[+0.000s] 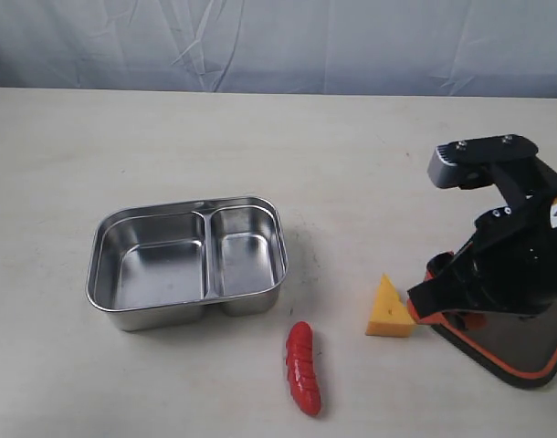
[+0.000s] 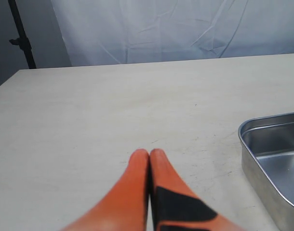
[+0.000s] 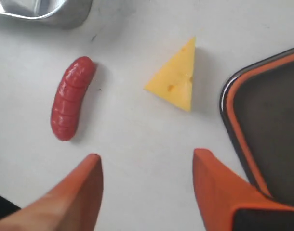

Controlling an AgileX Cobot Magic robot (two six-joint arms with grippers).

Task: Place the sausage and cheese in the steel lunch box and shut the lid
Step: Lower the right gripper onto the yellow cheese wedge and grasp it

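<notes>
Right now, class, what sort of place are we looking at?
Likely a robot lab tabletop: bare pale table, draped cloth backdrop, and toy cheese and sausage beside a steel lunch box.

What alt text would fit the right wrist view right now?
Open orange jaws hang above the table, holding nothing, with the red sausage and yellow cheese lying apart just ahead. The dark, orange-rimmed lid lies beside the cheese; a corner of the steel lunch box shows beyond the sausage.

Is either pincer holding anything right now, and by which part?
Nothing is held. The right pincer is open and empty, with the sausage and cheese lying free on the table; the left pincer is shut on nothing.
</notes>
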